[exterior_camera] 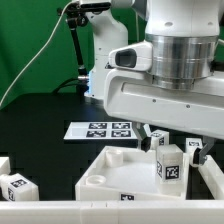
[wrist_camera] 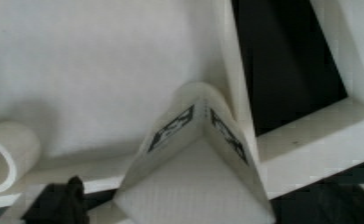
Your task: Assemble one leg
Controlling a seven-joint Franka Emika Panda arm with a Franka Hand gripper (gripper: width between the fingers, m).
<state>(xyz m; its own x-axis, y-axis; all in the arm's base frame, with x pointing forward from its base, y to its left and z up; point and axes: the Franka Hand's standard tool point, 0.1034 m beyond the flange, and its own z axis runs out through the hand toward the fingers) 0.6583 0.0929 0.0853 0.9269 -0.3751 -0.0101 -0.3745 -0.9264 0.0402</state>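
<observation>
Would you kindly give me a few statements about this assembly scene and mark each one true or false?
1. The gripper has a leg between its fingers, over the white panel. True.
2. The marker board lies on top of the white panel. False: it lies on the black table, behind the panel.
3. Another leg lies at the exterior view's left. True.
4. The backdrop is red. False: the curtain is green.

The leg (exterior_camera: 168, 162) is white with black-and-white square tags, like the spare posts (exterior_camera: 18, 186) beside the plain white panel (exterior_camera: 110, 170). Beyond the panel, the white marker board (exterior_camera: 102, 129) carries black tags on a black table (exterior_camera: 40, 125), against a green backdrop (exterior_camera: 35, 40).
</observation>
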